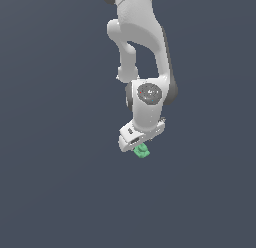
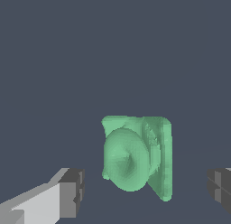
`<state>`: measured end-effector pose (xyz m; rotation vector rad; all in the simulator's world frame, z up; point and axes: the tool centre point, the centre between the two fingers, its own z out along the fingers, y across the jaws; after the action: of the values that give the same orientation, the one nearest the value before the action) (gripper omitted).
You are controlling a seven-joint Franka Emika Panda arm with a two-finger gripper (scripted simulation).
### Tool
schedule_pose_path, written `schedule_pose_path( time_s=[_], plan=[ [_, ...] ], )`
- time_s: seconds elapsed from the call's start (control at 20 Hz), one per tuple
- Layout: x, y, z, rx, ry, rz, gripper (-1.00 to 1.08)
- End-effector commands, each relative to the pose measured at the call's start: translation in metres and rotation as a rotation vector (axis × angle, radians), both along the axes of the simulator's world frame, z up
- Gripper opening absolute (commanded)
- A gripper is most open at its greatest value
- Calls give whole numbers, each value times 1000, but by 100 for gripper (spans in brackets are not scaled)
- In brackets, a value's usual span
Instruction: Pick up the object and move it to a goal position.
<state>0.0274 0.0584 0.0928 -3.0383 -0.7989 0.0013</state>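
Observation:
The object (image 2: 135, 157) is a small bright green lumpy piece with a rounded bulge on a squarish back. In the wrist view it lies between my two dark fingertips (image 2: 74, 191), with a clear gap to each side. My gripper (image 2: 146, 189) is open around it and touches nothing. In the exterior view the white arm hangs down at the middle. The gripper (image 1: 137, 148) is right over the object (image 1: 142, 151), which peeks out green below the hand. Most of the fingers are hidden by the hand there.
A plain dark grey surface (image 1: 55, 182) fills both views. No other objects or edges show.

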Motion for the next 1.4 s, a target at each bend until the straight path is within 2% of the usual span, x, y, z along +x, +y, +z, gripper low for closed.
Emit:
schedule_pose_path(
  time_s=[0.0,0.55,0.8,0.85,1.35],
  plan=[
    [0,0,0,0,0,0,100],
    [-1,0,-44,0,-1,5,100],
    [0,0,-50,0,-1,6,100],
    [0,0,-50,0,-1,6,-100],
    [1,0,-50,0,-2,5,-100]
  ],
)
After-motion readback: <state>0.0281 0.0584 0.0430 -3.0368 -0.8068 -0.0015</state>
